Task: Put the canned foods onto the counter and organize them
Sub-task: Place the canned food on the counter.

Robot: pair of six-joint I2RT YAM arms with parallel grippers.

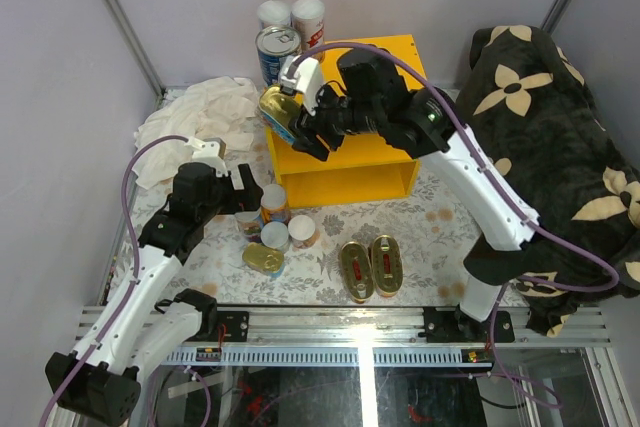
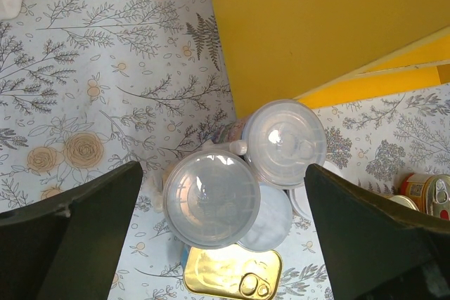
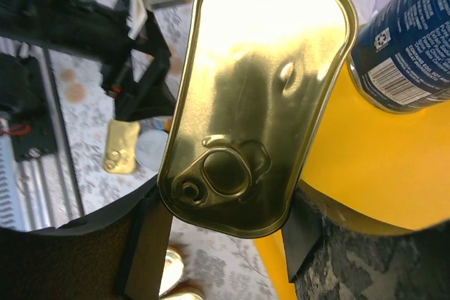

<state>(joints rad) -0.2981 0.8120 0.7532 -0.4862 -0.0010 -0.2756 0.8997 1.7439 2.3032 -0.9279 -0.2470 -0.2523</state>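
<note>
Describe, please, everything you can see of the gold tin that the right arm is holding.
The gold tin is a flat, rounded-rectangle can of shiny metal, sealed, pull tab flat near one end, a small dent in its lid. The right fingers clamp its long sides, lid facing the wrist camera. It hangs over the edge of the yellow counter beside the blue-labelled can; contact with either is unclear.

Brightly, evenly lit from overhead, with only soft shadows on the floral-patterned floor [image 1: 440, 222] in front of the bright yellow box-shaped wooden shelf unit [image 1: 330, 179] and a white streak of glare on the silver metal rail [image 1: 365, 325] well in front of it. Washed out by a strong reflection across the upper half of the flat gold rectangular tin [image 3: 260, 96] at that unit's left edge, dim and blurred behind. Crisp on the translucent round plastic lids [image 2: 211, 198] just beside the unit, dark and soft at the lower corners.
</note>
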